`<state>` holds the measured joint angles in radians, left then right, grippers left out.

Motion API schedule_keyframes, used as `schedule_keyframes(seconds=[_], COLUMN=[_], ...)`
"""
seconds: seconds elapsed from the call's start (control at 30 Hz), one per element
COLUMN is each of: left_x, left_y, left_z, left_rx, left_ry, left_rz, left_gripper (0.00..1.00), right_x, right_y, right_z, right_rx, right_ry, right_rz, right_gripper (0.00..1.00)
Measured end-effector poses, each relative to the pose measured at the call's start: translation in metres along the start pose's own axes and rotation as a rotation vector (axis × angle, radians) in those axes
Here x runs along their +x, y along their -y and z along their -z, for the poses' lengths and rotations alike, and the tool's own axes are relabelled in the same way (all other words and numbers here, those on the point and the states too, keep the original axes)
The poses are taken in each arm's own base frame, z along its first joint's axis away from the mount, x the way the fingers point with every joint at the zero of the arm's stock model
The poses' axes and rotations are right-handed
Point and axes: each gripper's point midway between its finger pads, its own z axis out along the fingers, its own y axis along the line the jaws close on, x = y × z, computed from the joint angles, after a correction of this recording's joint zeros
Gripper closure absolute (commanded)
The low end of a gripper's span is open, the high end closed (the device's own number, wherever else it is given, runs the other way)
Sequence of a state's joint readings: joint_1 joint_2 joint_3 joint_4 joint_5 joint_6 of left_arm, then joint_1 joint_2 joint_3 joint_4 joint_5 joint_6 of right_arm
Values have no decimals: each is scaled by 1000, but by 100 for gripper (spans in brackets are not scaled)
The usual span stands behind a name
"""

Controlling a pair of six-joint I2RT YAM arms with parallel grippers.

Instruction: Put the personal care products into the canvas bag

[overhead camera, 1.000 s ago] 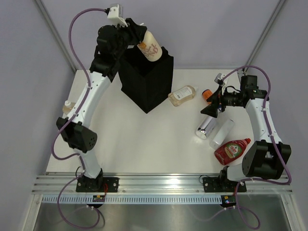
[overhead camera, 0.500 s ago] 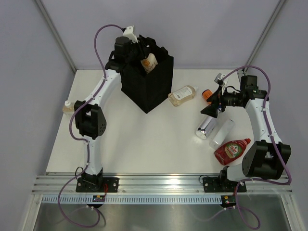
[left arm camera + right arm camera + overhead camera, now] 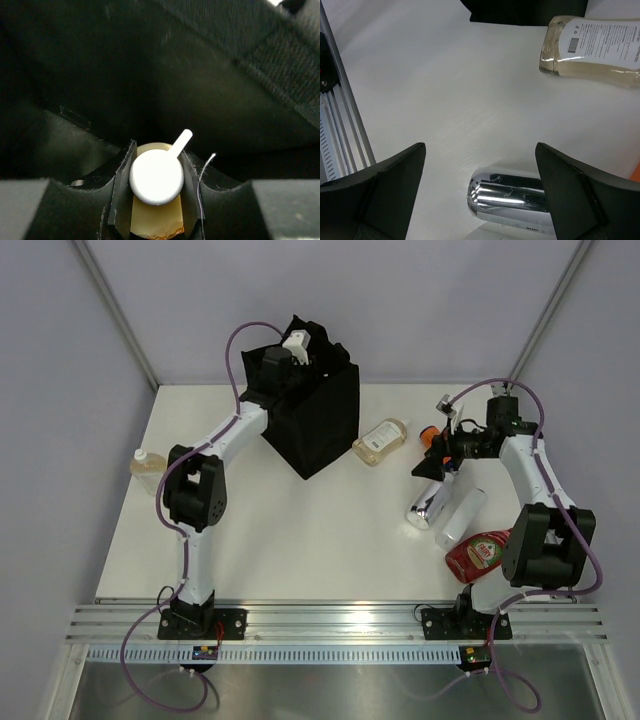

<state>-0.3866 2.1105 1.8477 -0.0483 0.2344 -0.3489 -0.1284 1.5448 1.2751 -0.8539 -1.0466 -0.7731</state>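
The left gripper (image 3: pixel 156 150) is down inside the black canvas bag (image 3: pixel 325 415), which stands upright at the far side of the white table (image 3: pixel 300 530). The left wrist view shows the dark fabric walls all around, and the two fingers (image 3: pixel 122 195) are clamped on the neck of the peach pump bottle (image 3: pixel 155 220). Its white pump head (image 3: pixel 156 177) faces the camera, with the spout pointing up and to the right. Whether the bottle rests on the bag's floor cannot be told.

The right gripper (image 3: pixel 480 150) hangs over the table with its jaws spread wide and nothing between them. The shiny silver bottle (image 3: pixel 510 200) lies on its side just below it. In the top view this silver bottle touches the translucent white bottle (image 3: pixel 460 517), and the red bottle with a green label (image 3: pixel 482 553) lies just nearer the arm bases. The orange bottle (image 3: pixel 430 437) sits beside the right wrist. The clear amber bottle (image 3: pixel 381 440) lies flat near the bag's right side, label up. A small pale bottle with a white cap (image 3: pixel 145 465) stands at the table's left edge, well apart from the rest
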Motion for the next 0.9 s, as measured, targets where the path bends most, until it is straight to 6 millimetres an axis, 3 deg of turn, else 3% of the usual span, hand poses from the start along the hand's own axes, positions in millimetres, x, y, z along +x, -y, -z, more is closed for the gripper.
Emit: schedule_keyframes(seconds=[0.13, 0.23, 0.37, 0.67, 0.8, 0.9], left_x=[-11, -29, -46, -68, -80, -99], left_y=[6, 16, 26, 41, 47, 59], left_z=[-1, 3, 14, 42, 70, 110], left_rx=[29, 56, 77, 88, 71, 62], left_ry=[50, 103, 136, 151, 134, 145], left_rz=[21, 17, 11, -47, -95, -135], left_gripper=[34, 13, 10, 1, 1, 1], right_x=[18, 27, 31, 21, 35, 52], right_y=[33, 74, 120, 193, 211, 218], right_z=[-16, -17, -9, 7, 2, -7], right_rx=[106, 265, 459, 697, 721, 711], right_ry=[-95, -172, -229, -310, -374, -448], right_rz=[-88, -159, -195, -202, -212, -230], right_gripper=[1, 0, 0, 0, 0, 0])
